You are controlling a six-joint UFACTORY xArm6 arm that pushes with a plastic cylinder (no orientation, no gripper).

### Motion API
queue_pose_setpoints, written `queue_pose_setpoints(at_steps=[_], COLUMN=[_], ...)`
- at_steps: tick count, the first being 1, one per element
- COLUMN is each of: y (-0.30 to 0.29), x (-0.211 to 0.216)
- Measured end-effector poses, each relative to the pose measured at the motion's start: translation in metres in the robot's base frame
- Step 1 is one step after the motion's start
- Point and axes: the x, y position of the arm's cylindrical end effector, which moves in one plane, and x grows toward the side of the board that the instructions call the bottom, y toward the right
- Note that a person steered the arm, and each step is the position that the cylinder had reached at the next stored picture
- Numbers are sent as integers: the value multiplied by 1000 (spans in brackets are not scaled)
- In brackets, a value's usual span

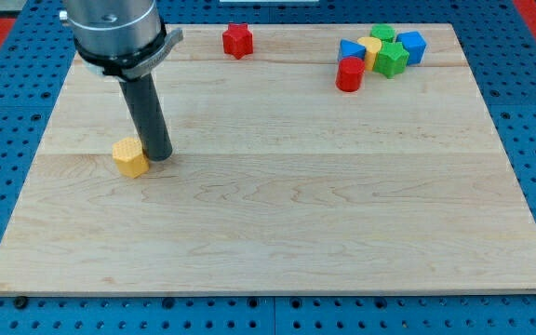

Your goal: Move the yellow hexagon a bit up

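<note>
The yellow hexagon [130,157] lies on the wooden board [277,233] at the view's left, about mid-height. My tip [159,155] rests on the board right beside the hexagon, on its right side, touching or nearly touching it. The dark rod rises from there to the arm at the view's top left.
A red star block [237,40] sits near the board's top edge. At the top right is a cluster: a red cylinder [349,74], a blue block [351,50], a yellow block [372,49], two green blocks [391,60] [382,34], and a blue cube [411,46].
</note>
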Motion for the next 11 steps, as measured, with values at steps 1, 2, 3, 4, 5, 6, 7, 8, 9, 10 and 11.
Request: queue_pose_setpoints(at_steps=[1, 2, 3, 4, 5, 6, 7, 8, 9, 10, 11], y=[-14, -35, -41, -50, -56, -56, -62, -77, -89, -90, -90], x=[19, 26, 42, 70, 68, 54, 40, 27, 21, 14, 1])
